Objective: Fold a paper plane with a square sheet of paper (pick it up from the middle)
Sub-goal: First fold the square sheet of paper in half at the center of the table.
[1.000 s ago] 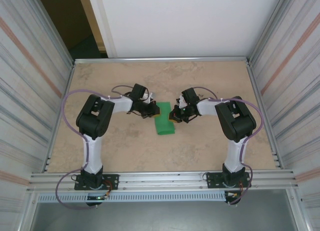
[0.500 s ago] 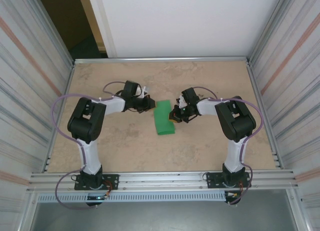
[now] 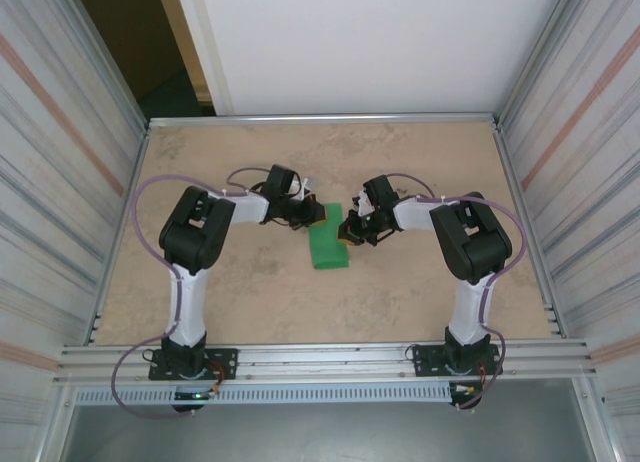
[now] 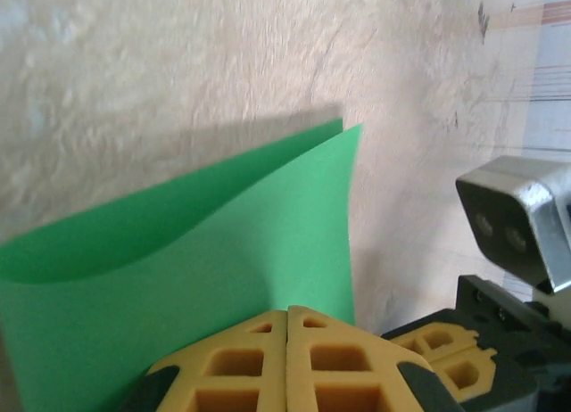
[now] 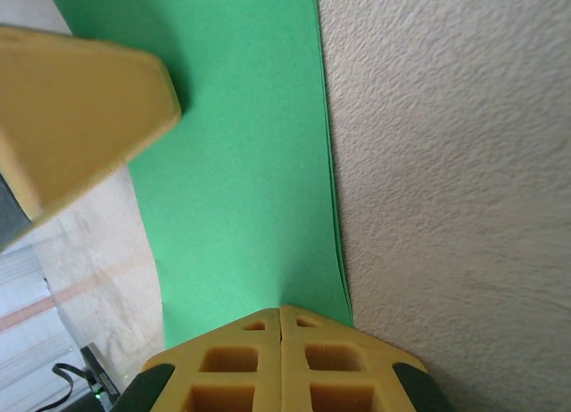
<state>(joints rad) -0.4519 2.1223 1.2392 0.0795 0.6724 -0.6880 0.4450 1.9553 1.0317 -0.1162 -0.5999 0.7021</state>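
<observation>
1. The tabletop (image 3: 250, 302) is beige and mottled, with a metal rail along its near edge.
2. The left arm (image 3: 195, 232) and the right arm (image 3: 468, 237) rise from that rail and bend inward toward the tabletop's middle.
3. The green sheet of paper (image 3: 328, 244) lies around the tabletop's middle, between the two claws. It is folded over into a narrow strip whose long sides run from near to far. In the left wrist view its upper layer bows up off the lower one.
4. The left claw (image 3: 318, 214) is at the strip's far left corner, fingers pressed together.
5. The right claw (image 3: 347, 234) is fully closed, tips on the strip's right edge. I cannot tell whether either claw pinches a layer.
</observation>
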